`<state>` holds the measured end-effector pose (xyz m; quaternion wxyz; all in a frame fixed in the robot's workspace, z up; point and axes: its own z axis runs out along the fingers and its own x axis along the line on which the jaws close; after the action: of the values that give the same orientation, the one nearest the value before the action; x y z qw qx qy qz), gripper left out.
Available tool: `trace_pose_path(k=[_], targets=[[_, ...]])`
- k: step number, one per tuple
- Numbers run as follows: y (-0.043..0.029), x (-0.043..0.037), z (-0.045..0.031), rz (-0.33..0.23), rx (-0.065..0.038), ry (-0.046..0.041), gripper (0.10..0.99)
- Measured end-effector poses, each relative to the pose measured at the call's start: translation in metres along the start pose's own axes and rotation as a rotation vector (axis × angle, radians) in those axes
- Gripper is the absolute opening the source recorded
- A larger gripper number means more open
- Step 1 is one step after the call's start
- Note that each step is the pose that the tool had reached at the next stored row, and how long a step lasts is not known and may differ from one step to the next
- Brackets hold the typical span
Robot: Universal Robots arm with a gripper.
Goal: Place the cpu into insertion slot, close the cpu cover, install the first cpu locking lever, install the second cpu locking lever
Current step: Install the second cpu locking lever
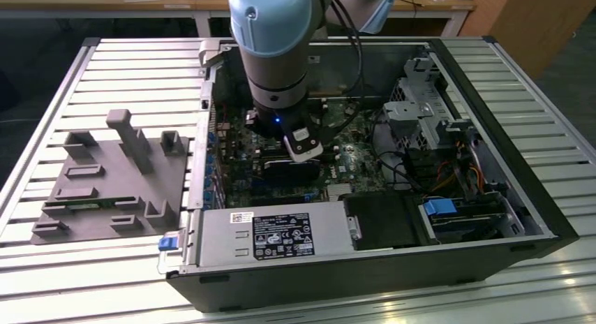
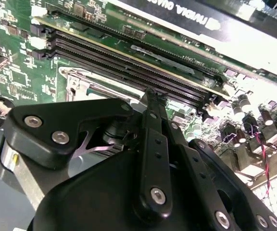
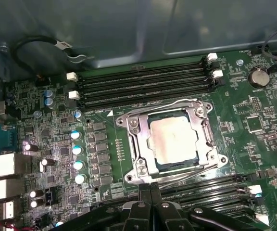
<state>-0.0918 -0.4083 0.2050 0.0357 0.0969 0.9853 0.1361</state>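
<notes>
Silvery cpu cover point(image 3: 174, 139) down — first wrist view

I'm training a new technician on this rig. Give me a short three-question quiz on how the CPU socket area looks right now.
1. True or false: the cpu sits in the insertion slot.
2. In the first wrist view, the cpu cover is: A) lying flat around the chip; B) standing upright on its hinge; C) lying off the board.
3. Fill in: in the exterior view, the grey holder lies on the exterior view's ___ of the computer case.

Key: 1 true; 2 A; 3 left.
</notes>
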Motion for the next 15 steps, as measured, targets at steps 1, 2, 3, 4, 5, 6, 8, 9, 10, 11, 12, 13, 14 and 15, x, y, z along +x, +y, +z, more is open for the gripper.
trace_pose_path(k=[1, 2, 3, 4, 5, 6, 8, 9, 10, 11, 12, 13, 14, 15], targets=[[-0.0003, 0.0003, 0.0003, 0.000, -0.001, 0.0001, 0.106], [-0.0007, 0.0007, 0.0006, 0.000, -0.002, 0.0005, 0.106], [-0.0010, 0.0013, 0.0011, 0.001, -0.006, 0.0012, 0.106], [-0.0013, 0.0018, 0.0017, 0.001, -0.012, 0.0023, 0.106], [-0.0016, 0.0025, 0.0023, 0.002, -0.020, 0.0038, 0.106], [-0.0019, 0.0032, 0.0030, 0.002, -0.027, 0.0050, 0.106], [-0.0025, 0.0044, 0.0045, 0.003, -0.033, 0.0062, 0.106], [-0.0029, 0.0049, 0.0054, 0.003, -0.035, 0.0065, 0.106], [-0.0033, 0.0055, 0.0061, 0.003, -0.036, 0.0068, 0.106], [-0.0036, 0.0060, 0.0068, 0.003, -0.037, 0.0071, 0.106], [-0.0039, 0.0066, 0.0074, 0.003, -0.039, 0.0074, 0.106], [-0.0042, 0.0071, 0.0080, 0.003, -0.039, 0.0074, 0.106], [-0.0045, 0.0077, 0.0086, 0.003, -0.040, 0.0076, 0.106], [-0.0048, 0.0082, 0.0093, 0.003, -0.040, 0.0077, 0.106]])
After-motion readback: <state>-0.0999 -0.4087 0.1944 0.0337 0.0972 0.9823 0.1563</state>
